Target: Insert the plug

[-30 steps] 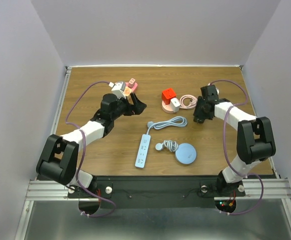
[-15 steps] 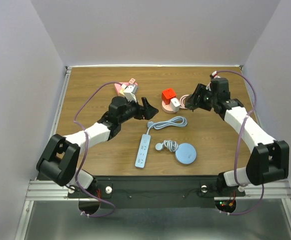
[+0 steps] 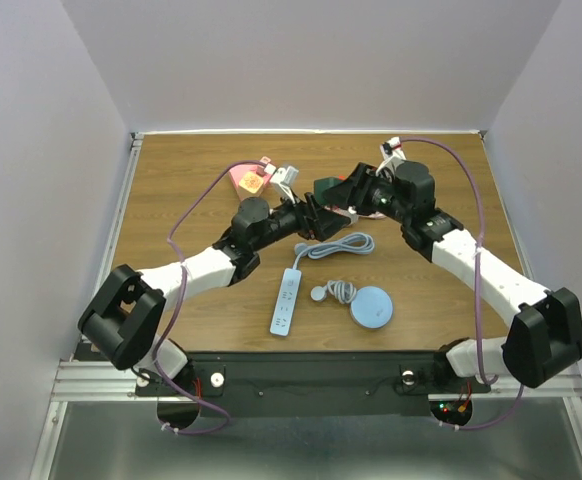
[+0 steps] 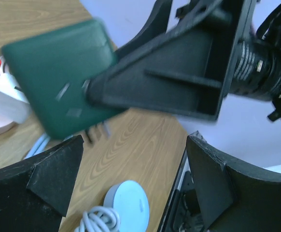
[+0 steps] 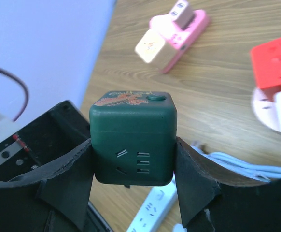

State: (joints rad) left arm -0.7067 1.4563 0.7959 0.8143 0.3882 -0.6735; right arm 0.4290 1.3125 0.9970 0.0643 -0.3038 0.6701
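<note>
My right gripper (image 3: pixel 337 196) is shut on a dark green cube socket (image 3: pixel 325 186) and holds it above the table's middle back. In the right wrist view the cube (image 5: pixel 133 123) sits between both fingers (image 5: pixel 68 179), its slotted face toward the camera. In the left wrist view the cube (image 4: pixel 58 82) is blurred, with prongs under it. My left gripper (image 3: pixel 307 217) is open and empty, just left of the cube; its fingers (image 4: pixel 46 179) frame the round blue device and its coiled cable. The white power strip (image 3: pixel 287 300) lies below, also showing in the right wrist view (image 5: pixel 152 208).
A pink cube adapter (image 3: pixel 249 179) lies at the back left. A red cube (image 5: pixel 275 60) on a white base sits under my right gripper. A round blue device (image 3: pixel 373 306) with a coiled white cable (image 3: pixel 336 291) lies front centre. A grey-white cord (image 3: pixel 336 246) loops from the strip.
Both arms have swung toward the table's middle. My right gripper moved left over the red cube with the green cube now in view. My left gripper moved right, close to it.
</note>
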